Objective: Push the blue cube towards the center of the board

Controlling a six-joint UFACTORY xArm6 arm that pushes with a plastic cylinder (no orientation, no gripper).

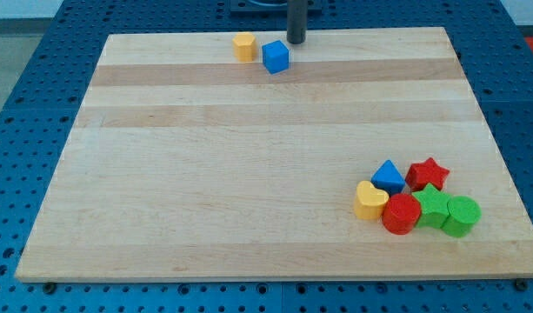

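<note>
Six blocks are clustered near the view's bottom right of the wooden board (249,174): a yellow heart (369,200), a red cylinder (401,214), a green star (432,205), a green cylinder (462,216), a blue triangle (389,176) and a red star (427,173). Far off, the blue cube (275,56) sits by the top edge, beside a yellow block (243,46). My tip (296,41) is seen just right of the cube; no gripper is fitted. The counter (40,96) is blue pegboard.
</note>
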